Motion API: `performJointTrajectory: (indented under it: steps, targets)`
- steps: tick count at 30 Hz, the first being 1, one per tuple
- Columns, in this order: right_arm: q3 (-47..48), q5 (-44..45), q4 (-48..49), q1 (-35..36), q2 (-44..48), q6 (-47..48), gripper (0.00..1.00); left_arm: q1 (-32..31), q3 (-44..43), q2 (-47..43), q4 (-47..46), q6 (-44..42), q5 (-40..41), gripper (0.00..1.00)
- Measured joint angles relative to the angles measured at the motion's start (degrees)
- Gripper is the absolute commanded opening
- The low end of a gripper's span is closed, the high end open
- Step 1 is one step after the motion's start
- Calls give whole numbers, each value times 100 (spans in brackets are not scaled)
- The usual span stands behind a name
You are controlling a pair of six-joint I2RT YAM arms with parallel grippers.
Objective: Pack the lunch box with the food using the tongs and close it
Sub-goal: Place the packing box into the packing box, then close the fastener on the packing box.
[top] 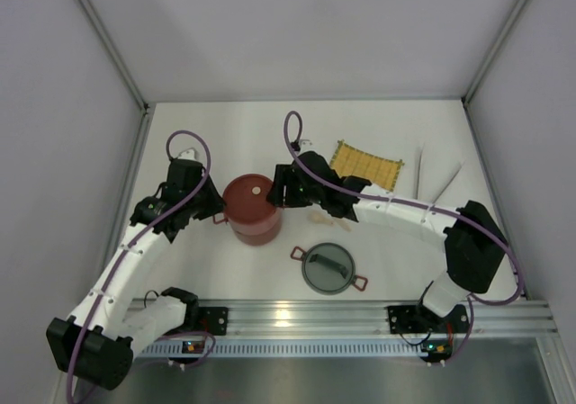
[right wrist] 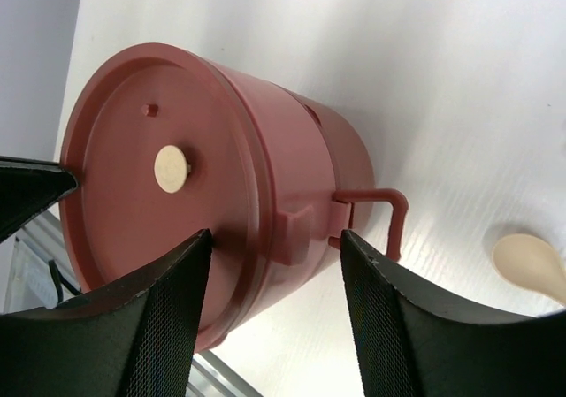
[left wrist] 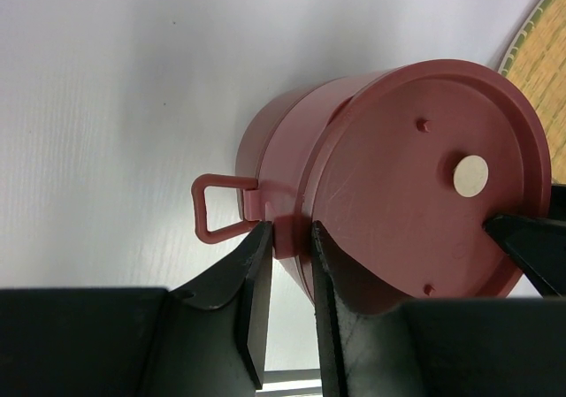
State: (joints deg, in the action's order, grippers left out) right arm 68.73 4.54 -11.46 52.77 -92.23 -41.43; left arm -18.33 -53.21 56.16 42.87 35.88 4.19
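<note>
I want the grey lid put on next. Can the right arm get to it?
Probably yes. The grey lid lies uncovered beside the right arm, and its jaws stand open and empty at the lunch box.

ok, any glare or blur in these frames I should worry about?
Top view: bright glare on the metal rail, otherwise even light and soft shadows. Left wrist view: lunch box sharp, fingers up close very dark, little detail. Right wrist view: table washes out beside the spoon, lunch box crisp.
</note>
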Motion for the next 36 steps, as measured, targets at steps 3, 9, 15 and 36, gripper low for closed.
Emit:
performJointTrajectory:
  steps: [3,9,15,36]
  targets:
    - [0,122,-153,4,85,59,61,-4,0,0,0,-7,17,29]
    - [-7,345,-511,4,378,153,62,-20,0,37,0,-9,63,29]
    - [-160,721,-614,-15,1067,177,51,-28,-4,68,0,-11,101,29]
    - [-640,973,-553,-195,378,94,14,-76,-144,262,42,-127,238,29]
